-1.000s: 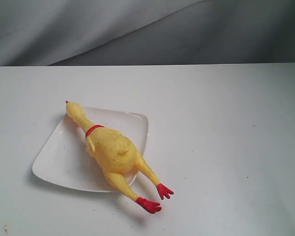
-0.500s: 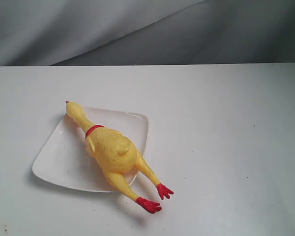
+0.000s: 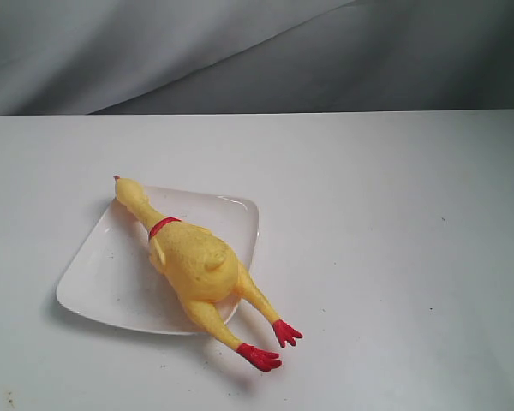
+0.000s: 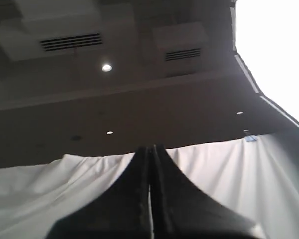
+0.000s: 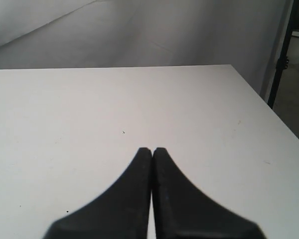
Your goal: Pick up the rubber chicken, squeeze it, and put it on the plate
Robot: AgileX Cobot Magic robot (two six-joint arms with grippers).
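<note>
The yellow rubber chicken (image 3: 197, 262) lies across the white square plate (image 3: 103, 274) in the exterior view. Its head rests at the plate's far-left corner, and its red feet hang over the near-right rim onto the table. Neither arm shows in the exterior view. My left gripper (image 4: 150, 149) is shut and empty, pointing up at a white curtain and a dark ceiling. My right gripper (image 5: 152, 150) is shut and empty, held over bare white table. Neither the chicken nor the plate appears in the wrist views.
The white table (image 3: 394, 240) stretches right of the plate, with a grey curtain (image 3: 240, 51) behind its far edge. In the right wrist view the table's edge (image 5: 269, 107) drops off beside a dark stand (image 5: 281, 55).
</note>
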